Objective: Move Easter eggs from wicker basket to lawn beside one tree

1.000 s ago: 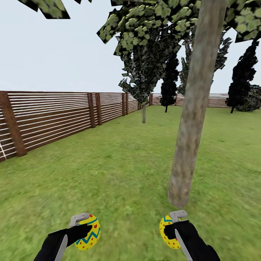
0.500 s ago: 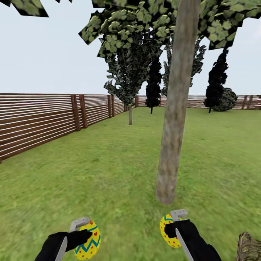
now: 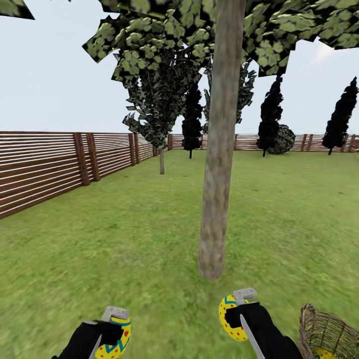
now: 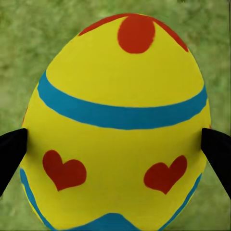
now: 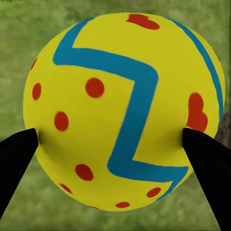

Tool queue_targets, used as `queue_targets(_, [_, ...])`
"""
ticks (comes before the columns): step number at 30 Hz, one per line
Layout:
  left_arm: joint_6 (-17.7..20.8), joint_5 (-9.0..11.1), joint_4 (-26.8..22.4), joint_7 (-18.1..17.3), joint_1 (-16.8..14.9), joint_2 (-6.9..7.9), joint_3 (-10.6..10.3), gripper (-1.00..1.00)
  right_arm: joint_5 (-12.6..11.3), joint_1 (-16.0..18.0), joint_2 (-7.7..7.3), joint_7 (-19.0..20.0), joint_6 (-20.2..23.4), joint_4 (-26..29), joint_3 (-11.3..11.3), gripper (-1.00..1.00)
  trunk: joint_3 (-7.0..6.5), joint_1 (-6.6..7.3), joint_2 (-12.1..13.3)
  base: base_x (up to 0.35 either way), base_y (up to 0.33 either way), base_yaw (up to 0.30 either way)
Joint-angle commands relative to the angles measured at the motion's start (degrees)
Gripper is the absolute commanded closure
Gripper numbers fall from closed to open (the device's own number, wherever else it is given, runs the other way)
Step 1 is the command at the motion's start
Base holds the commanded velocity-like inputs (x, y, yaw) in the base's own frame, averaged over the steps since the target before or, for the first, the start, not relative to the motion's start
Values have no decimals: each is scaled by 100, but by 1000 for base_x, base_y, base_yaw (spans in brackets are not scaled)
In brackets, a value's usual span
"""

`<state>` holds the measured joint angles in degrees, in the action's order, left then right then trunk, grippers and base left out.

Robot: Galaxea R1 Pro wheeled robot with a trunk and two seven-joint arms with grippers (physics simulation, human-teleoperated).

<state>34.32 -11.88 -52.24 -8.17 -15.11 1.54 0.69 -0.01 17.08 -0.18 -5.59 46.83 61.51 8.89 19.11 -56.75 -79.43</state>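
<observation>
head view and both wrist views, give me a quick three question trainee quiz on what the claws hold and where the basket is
1. True or false: each claw is shut on an egg.
2. The wicker basket stands nearest to: A) the fence B) the right claw C) the far bushes.
3. What stands on the lawn just ahead of the claws?

Key:
1. True: left claw on the heart egg, right claw on the dotted egg.
2. B
3. The pale tree trunk.

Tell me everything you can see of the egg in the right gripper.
The yellow painted egg looks smooth and glossy, with a blue zigzag band, small red dots and a red heart near one side. The right gripper has its black jaws shut on the egg's two sides, carrying it above the green lawn, just short of the pale grey-brown tree trunk.
</observation>
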Motion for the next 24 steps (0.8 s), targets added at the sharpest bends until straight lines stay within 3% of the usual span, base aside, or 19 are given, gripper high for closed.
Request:
queue_targets(1, [-178,-36,-8,-111,4,21,96,100,0,6,-1,-30,27,2,16,100,1,0,-4,0,0,-253])
queue_targets(4, [-571,-8,2,-146,23,31,328,100,4,6,7,-30,27,-15,24,100,-19,0,-4,0,0,-253])
queue_targets(7, [-550,15,-50,-107,33,41,354,100,11,6,9,-30,27,-24,25,100,-38,0,-4,0,0,-253])
queue_targets(8, [-561,-47,-26,-201,34,122,307,100,13,6,9,-31,27,-26,25,100,-45,0,-4,0,0,-253])
queue_targets(9, [-557,-69,-40,-1046,34,170,311,100,17,6,9,-30,27,-32,25,100,-51,0,-4,0,0,-253])
queue_targets(10, [-563,-66,-35,-1268,34,176,341,100,18,6,9,-30,27,-33,25,100,-58,0,-4,0,0,-253])
queue_targets(12, [-553,-51,-60,-1419,34,138,738,100,22,6,9,-32,27,-33,16,100,-69,0,-4,0,0,-239])
queue_targets(13, [-534,-4,-86,-1449,34,111,810,100,20,6,9,-30,27,-33,10,100,-73,0,-4,0,0,-205])
queue_targets(16, [-528,739,-75,-1482,34,145,990,100,41,6,9,-42,23,-35,12,100,-80,0,-4,0,0,-199])
queue_targets(18, [-238,983,-79,-1495,34,133,1000,100,42,6,9,-52,15,-90,8,100,-81,0,-4,0,0,-197])
queue_targets(20, [-30,1057,-219,-1482,34,116,951,100,39,6,9,-54,11,-146,-1,100,-81,0,-4,0,0,-197])
queue_targets(24, [124,1016,-742,-1413,34,137,988,100,43,6,9,-48,-6,-156,8,100,-81,0,-4,0,0,-133])
